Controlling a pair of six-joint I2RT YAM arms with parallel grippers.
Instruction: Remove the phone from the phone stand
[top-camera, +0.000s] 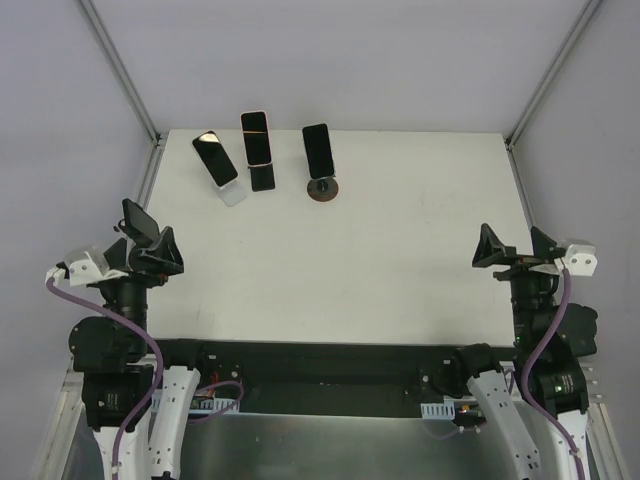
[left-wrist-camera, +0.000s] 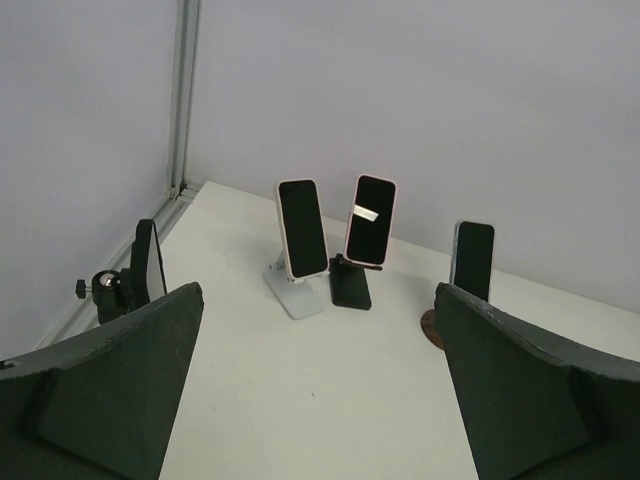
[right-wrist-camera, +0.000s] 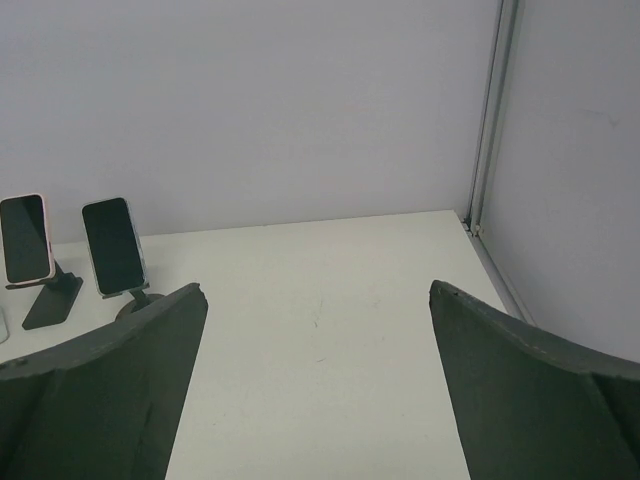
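Both tools empty. Left tool (top-camera: 148, 252) and right tool (top-camera: 516, 255) sat at the near corners of the desk (top-camera: 350, 260), jaws spread wide, well apart from the row of phones.

Three phones stood along the far edge, left of centre, each leaning back on its stand:
- white-cased phone (left-wrist-camera: 302, 227) on a white stand (left-wrist-camera: 293, 295)
- pink-edged phone (left-wrist-camera: 370, 220) on a black stand (left-wrist-camera: 350, 285), pale mark on its screen
- pale-edged phone (left-wrist-camera: 473, 258) on a stem with a round brown base (top-camera: 323, 191), a little apart to the right

All screens were dark and glossy. A fourth dark slab on a knobbed clamp (left-wrist-camera: 148, 262) stood just beside the left tool; probably another phone, seen edge-on.

Risks, as judged:
- Task names no particular phone, so the wrong one could be picked.
- White and black stands were just beside each other; wide jaws could knock the neighbour.
- Stands looked light and unfixed; a sideways pull could drag or tip one.
- Smooth glass could slip in a shallow pinch.
- Left arm reaching out could clip the clamp.
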